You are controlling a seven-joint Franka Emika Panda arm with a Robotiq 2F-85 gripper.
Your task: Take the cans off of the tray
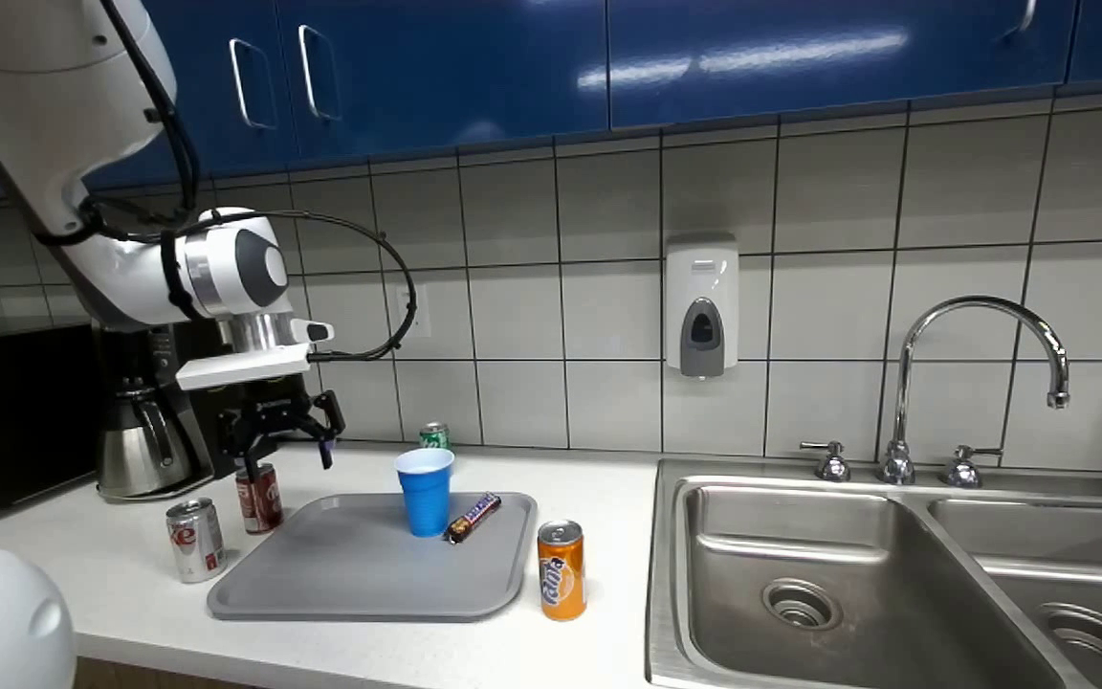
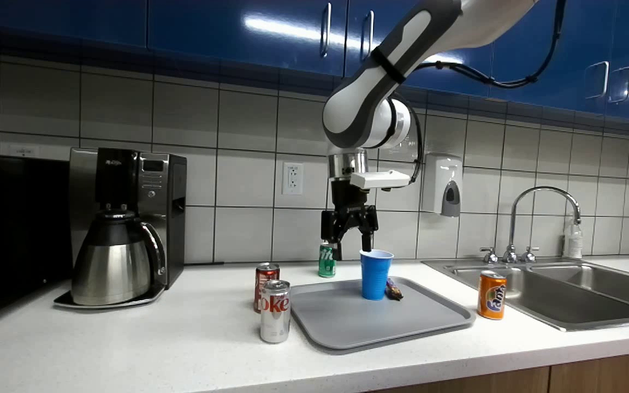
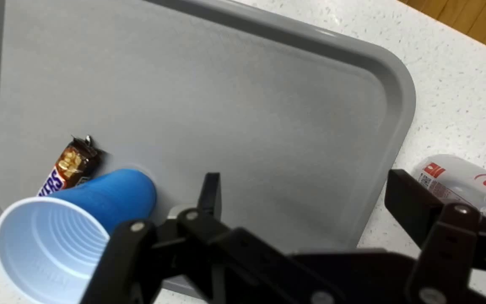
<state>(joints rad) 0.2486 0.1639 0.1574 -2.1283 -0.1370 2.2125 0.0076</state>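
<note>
The grey tray (image 1: 360, 574) lies on the counter. The orange can (image 1: 562, 574) stands on the counter on its sink side, off the tray. The silver can (image 2: 275, 312) and dark red can (image 1: 259, 500) stand close together on the counter at the tray's opposite side. The silver can (image 3: 458, 181) also shows in the wrist view; the dark red can does not. My gripper (image 2: 352, 251) is open and empty, raised above the tray's rear part beside the cup. In the wrist view, its fingers (image 3: 304, 177) are wide apart with only tray and counter between them.
A blue cup (image 2: 375, 277) and a candy bar (image 1: 473, 518) are on the tray. A green can (image 2: 326, 261) stands behind the tray near the wall. A coffee maker (image 2: 123, 245) stands at one end, the sink (image 1: 800, 536) at the other.
</note>
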